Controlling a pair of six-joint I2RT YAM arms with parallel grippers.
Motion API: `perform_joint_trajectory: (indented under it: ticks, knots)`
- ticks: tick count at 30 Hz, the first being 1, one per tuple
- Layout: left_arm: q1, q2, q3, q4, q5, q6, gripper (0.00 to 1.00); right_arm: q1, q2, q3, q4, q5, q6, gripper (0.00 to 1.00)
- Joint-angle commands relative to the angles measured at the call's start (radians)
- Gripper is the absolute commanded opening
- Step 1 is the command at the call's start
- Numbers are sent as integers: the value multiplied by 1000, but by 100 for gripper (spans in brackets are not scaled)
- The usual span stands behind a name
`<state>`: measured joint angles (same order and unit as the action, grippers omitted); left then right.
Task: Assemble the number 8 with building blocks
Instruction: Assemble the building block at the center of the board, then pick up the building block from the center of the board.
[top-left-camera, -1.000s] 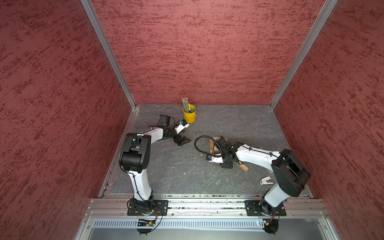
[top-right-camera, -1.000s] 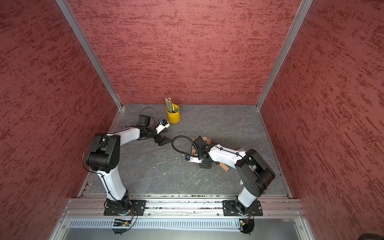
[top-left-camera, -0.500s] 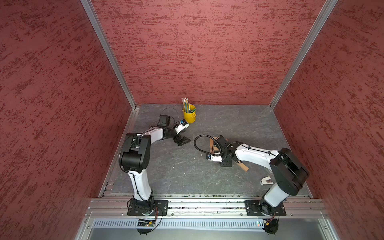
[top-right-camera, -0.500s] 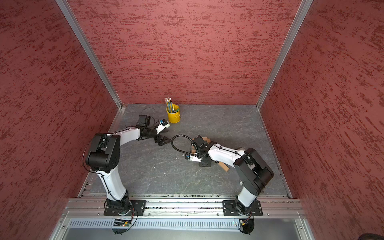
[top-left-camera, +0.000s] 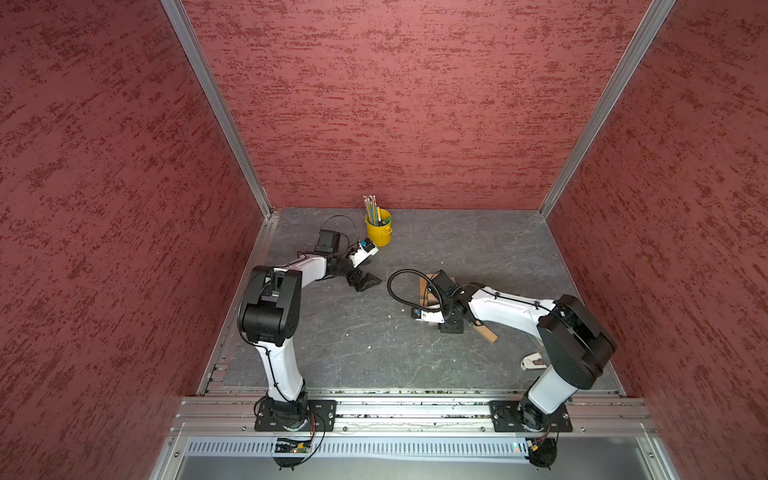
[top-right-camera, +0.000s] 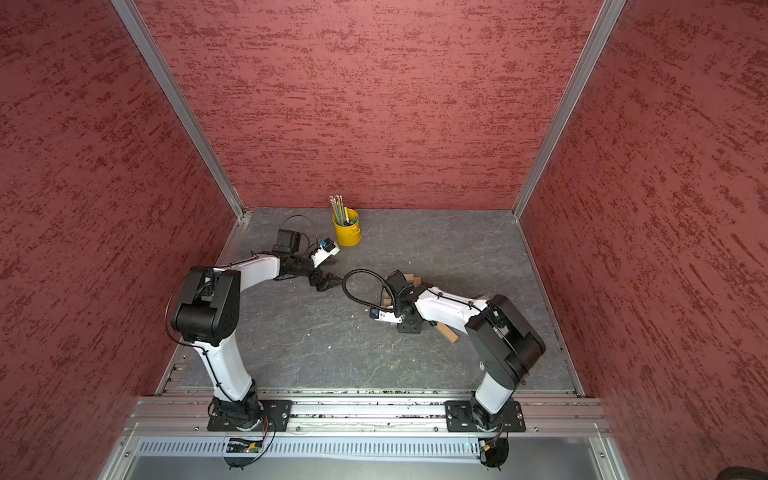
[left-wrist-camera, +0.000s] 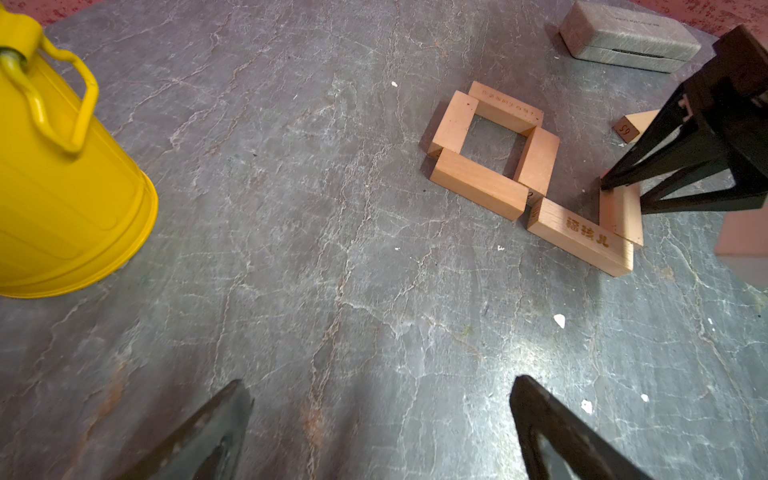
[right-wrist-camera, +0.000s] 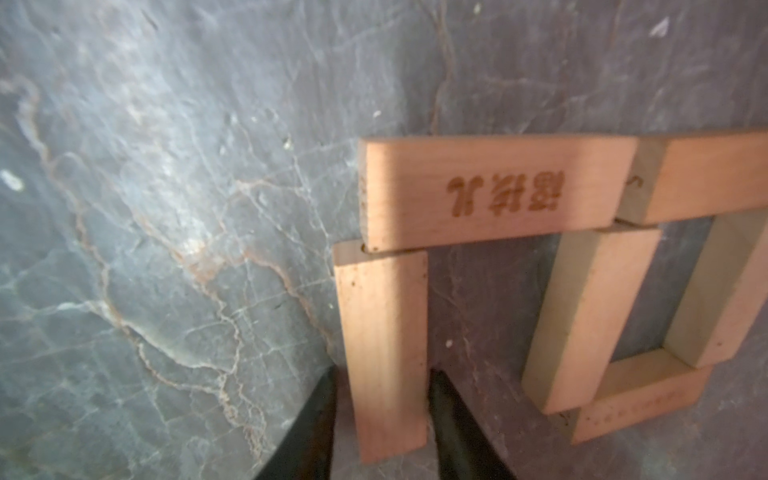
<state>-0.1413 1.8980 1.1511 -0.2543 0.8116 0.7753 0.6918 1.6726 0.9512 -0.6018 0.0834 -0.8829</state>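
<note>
Sixth light-tan wooden rectangular plank (right-wrist-camera: 380, 316): butted to the lettered plank (right-wrist-camera: 490, 195). Just released by right gripper (right-wrist-camera: 381, 374), whose jaws are now parted slightly, flanking it. Left gripper (left-wrist-camera: 378, 395) is held spread, empty. Number 8 (left-wrist-camera: 478, 189): one side is lacking; seventh plank (top-left-camera: 487, 333) is left apart.

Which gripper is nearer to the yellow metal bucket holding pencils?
Left. The left gripper is close beside the yellow metal bucket; the right gripper is farther off, straddling a light-tan wooden plank.
</note>
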Motion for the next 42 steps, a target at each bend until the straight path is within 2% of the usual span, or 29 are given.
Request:
perform_joint_trajectory:
  ticks: [1,6,9,10,11,15,20,22,24,26,30,33,37,42]
  knots:
    - [5,-14,9,0,29,-1,99,-4,5,13,21,-2,-41,51]
    - [5,-13,10,-2,29,-1,99,-5,-3,6,40,26,-21,60]
    - [3,-13,10,-5,27,1,99,-6,-13,4,55,53,8,77]
    - [3,-13,11,-4,26,0,99,-12,-24,11,59,54,29,97]
    - [2,-13,12,-5,24,1,100,-18,-38,17,62,50,56,99]
    - [-1,-10,15,-8,18,0,99,-29,-184,11,112,108,189,99]
    - [-6,-10,12,-8,12,4,99,-29,-444,2,185,292,521,99]
    - [-4,-12,11,-5,13,4,99,-29,-512,21,117,358,643,99]
    - [-4,-14,7,-4,15,4,99,-38,-536,45,11,355,712,99]
    - [-4,-14,7,-3,13,4,100,-54,-507,57,-124,283,725,99]
    - [-11,-12,9,-3,3,5,99,-58,-416,14,-307,240,703,80]
    - [-12,-13,7,-3,1,5,100,-82,-450,-69,-353,194,640,80]
    - [-12,-17,3,2,1,5,100,-223,-520,-126,-405,37,546,79]
    - [-11,-16,2,4,1,3,99,-363,-460,-122,-439,-84,455,77]
